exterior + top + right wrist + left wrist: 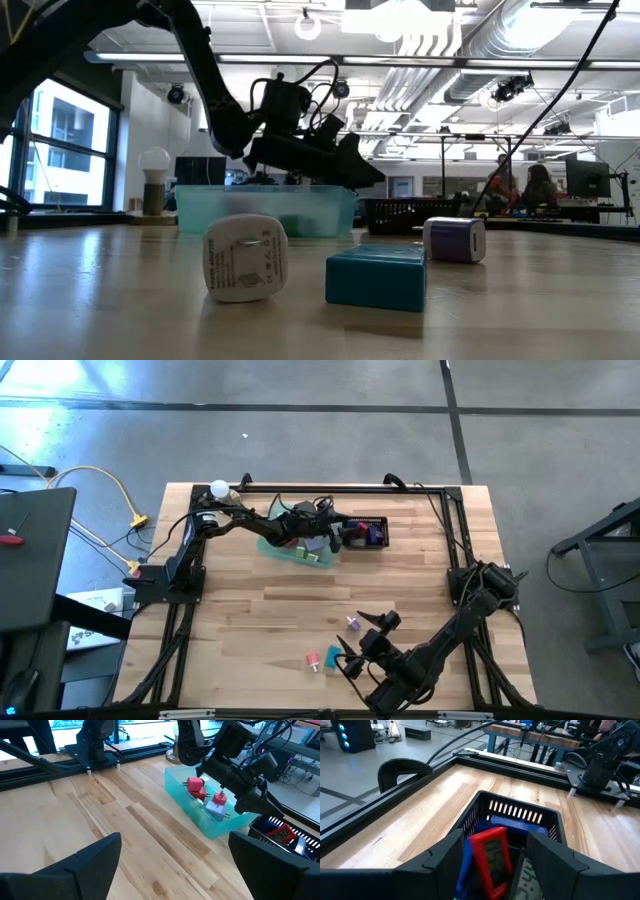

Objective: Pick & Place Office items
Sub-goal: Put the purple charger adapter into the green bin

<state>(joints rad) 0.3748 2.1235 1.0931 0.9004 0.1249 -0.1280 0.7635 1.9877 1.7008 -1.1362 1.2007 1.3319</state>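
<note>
My left gripper [495, 840] hangs over the black mesh basket [555, 822] at the far middle of the table, fingers apart. A red flat item [492, 860] stands on end in the basket between them, with a gap on each side, beside a blue item [520, 827]. The green tray [210, 822] next to the basket holds red and white items [216, 802]. My right gripper [358, 642] waits open above the near right of the table. Near it on the wood lie a purple-white cube [352, 622], a teal block [332, 656] and a pink piece [312, 660].
A black metal frame [485, 757] runs along the table's far edge, just behind the basket. A white plug-like item [245, 257] lies near the front beside the teal block [377, 275]. Bare wood lies between the tray and the loose items.
</note>
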